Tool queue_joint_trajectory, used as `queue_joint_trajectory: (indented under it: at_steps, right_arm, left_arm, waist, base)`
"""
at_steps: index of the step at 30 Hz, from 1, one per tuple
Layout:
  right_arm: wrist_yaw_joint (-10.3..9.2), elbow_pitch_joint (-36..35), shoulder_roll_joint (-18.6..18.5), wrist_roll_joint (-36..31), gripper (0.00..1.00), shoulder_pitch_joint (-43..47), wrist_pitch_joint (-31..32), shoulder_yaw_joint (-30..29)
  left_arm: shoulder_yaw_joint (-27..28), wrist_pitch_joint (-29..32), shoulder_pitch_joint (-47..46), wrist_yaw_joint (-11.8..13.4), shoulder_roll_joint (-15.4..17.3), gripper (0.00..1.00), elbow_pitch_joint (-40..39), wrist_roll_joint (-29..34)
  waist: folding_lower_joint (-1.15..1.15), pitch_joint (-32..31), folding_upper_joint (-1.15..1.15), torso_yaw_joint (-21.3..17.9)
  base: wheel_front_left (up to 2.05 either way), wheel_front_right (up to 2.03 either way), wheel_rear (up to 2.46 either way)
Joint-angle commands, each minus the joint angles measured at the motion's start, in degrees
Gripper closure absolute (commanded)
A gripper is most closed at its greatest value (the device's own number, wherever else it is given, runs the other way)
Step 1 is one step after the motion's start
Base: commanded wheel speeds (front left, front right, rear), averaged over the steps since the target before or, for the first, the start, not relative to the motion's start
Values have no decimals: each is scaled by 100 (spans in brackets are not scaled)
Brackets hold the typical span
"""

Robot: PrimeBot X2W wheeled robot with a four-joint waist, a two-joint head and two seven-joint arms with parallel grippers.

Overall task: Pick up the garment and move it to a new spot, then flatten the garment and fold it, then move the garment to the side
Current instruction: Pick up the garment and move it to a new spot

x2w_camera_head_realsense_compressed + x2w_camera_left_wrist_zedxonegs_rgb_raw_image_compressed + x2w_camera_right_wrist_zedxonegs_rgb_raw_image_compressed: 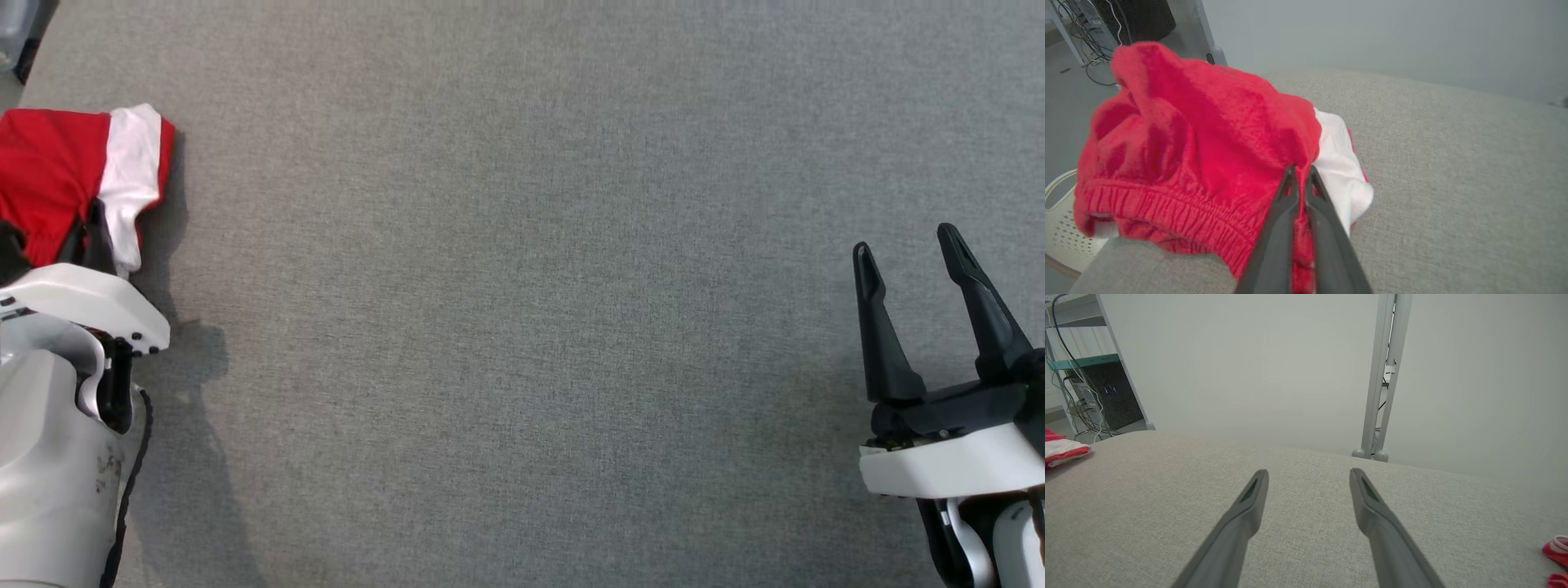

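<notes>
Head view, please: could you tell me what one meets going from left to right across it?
The red and white garment at the far left → grey table surface through the middle → right hand, open, at the far right.

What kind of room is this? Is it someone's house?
Probably a lab or workshop, not a house: there is a computer tower with tangled cables, a bare metal post, and a plain grey cloth-covered table holding the garment.
</notes>
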Motion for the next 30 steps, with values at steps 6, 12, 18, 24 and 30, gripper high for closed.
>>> queue_joint_trajectory:
  at_steps: [6,12,18,24,30]
  right_arm:
    - [1,205,102,61,0,180,-168,-101]
    - [1,430,240,137,0,456,-259,-59]
    - [0,580,323,145,0,804,-258,-76]
    - [1,588,392,202,0,1130,-233,-117]
    - [1,490,426,227,0,1150,-196,-50]
  left_arm:
    - [227,-193,483,143,89,100,-1076,172]
    - [381,-193,1867,436,-92,100,-2825,424]
    - [161,35,3288,686,-288,100,-4315,527]
    - [-164,538,4303,929,-431,100,-5645,653]
    - [-520,910,4495,835,-403,100,-6243,759]
  waist:
    - [0,-652,0,-24]
    - [0,-1281,0,-177]
    - [0,-1757,0,-332]
    - [0,-2052,0,-527]
    - [0,-2028,0,-859]
  base:
    - [0,0,0]
    - [0,0,0]
    - [0,0,0]
    - [0,0,0]
    - [0,0,0]
